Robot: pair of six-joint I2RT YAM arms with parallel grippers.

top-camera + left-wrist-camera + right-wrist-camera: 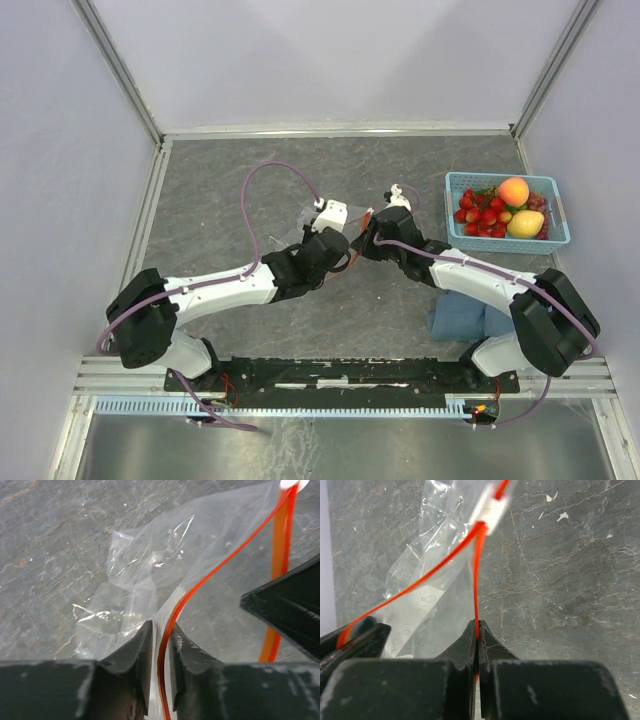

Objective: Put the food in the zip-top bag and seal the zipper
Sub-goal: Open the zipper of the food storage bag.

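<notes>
On the zip-top bag (415,610), faint unreadable label print.

The zip-top bag (150,570) is thin clear plastic, crinkled and glossy with white glints, its zipper (210,575) a smooth red-orange strip. The table (570,580) looks like matt grey stone with pale veins. Gripper fingers (470,650) are matt black plastic, scuffed. The basket (455,205) is light-blue plastic mesh.

one bag (300,222), one basket (556,238), two arms (220,288)
</notes>
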